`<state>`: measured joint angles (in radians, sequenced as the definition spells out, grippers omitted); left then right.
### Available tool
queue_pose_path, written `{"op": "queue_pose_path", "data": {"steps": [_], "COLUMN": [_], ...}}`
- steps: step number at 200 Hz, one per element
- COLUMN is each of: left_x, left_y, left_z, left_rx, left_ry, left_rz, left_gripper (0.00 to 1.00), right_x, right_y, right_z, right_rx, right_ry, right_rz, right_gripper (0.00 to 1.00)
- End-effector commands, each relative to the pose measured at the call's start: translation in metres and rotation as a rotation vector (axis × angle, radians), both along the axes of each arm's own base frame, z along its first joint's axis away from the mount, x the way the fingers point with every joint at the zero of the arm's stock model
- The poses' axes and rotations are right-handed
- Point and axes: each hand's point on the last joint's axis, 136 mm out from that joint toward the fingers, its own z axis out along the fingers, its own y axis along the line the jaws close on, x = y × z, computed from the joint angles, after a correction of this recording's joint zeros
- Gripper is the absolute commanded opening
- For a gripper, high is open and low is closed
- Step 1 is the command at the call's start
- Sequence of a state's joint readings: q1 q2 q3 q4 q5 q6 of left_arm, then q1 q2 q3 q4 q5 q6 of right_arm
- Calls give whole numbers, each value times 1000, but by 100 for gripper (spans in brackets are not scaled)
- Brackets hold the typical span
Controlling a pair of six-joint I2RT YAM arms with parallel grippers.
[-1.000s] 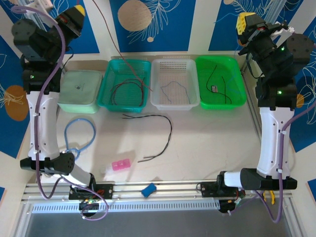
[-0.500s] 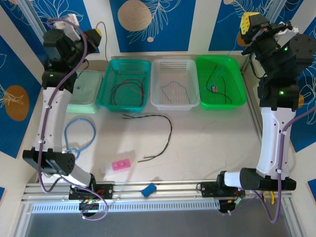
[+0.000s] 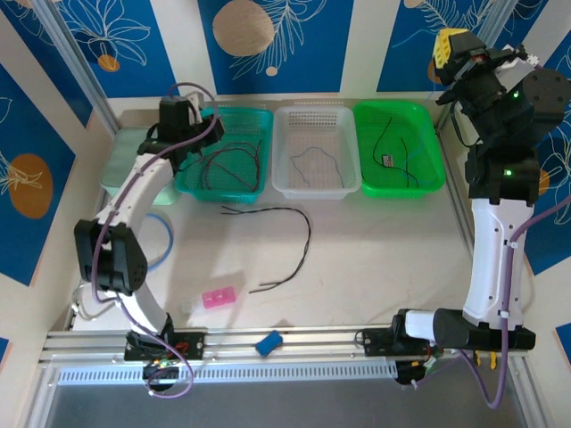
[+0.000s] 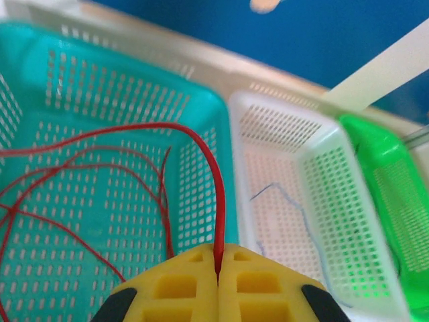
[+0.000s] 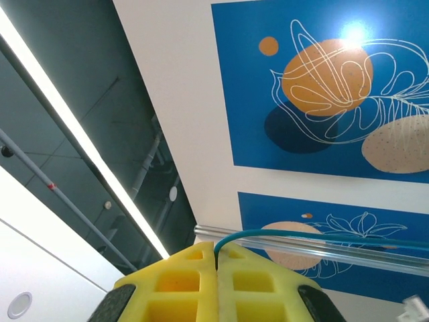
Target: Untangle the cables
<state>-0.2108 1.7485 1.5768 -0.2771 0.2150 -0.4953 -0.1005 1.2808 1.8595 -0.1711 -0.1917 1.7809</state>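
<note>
Red wire (image 4: 216, 201) clamped in my shut left pincer (image 4: 218, 260) may snag its loops in the teal basket (image 4: 120, 94) if yanked, while my right pincer (image 5: 216, 258), seemingly, pinches a teal wire (image 5: 301, 233).

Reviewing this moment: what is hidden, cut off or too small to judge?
- Right wrist view: the thin teal wire pinched in the shut right claw runs off the right edge, so its far end is unseen.
- Left wrist view: the thin red wire in the shut left claw arcs over the teal plastic mesh basket and leaves the left edge; any tangling is unclear.
- Top view: the tiny object in the green plastic basket is too small to identify.
</note>
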Motion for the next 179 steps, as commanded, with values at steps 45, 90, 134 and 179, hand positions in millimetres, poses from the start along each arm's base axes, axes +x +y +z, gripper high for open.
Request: {"op": "queue_pose_path", "data": {"steps": [45, 90, 134, 179], "left_x": [-1, -2, -1, 5], "left_y": [-46, -51, -52, -44], "left_z": [-124, -171, -174, -128], "left_rx": [88, 118, 130, 165], "left_ry": [269, 420, 443, 351], "left_rz": [-112, -125, -131, -110], "left_gripper": [0, 0, 7, 70], "right_x": [-9, -8, -8, -8], "right_y": [2, -1, -1, 2], "right_z": [1, 0, -3, -7], "right_rx": [-3, -5, -1, 2], "right_ry": [-23, -19, -12, -2], "right_rz": [20, 20, 22, 31], "right_gripper": [0, 0, 0, 0]}}
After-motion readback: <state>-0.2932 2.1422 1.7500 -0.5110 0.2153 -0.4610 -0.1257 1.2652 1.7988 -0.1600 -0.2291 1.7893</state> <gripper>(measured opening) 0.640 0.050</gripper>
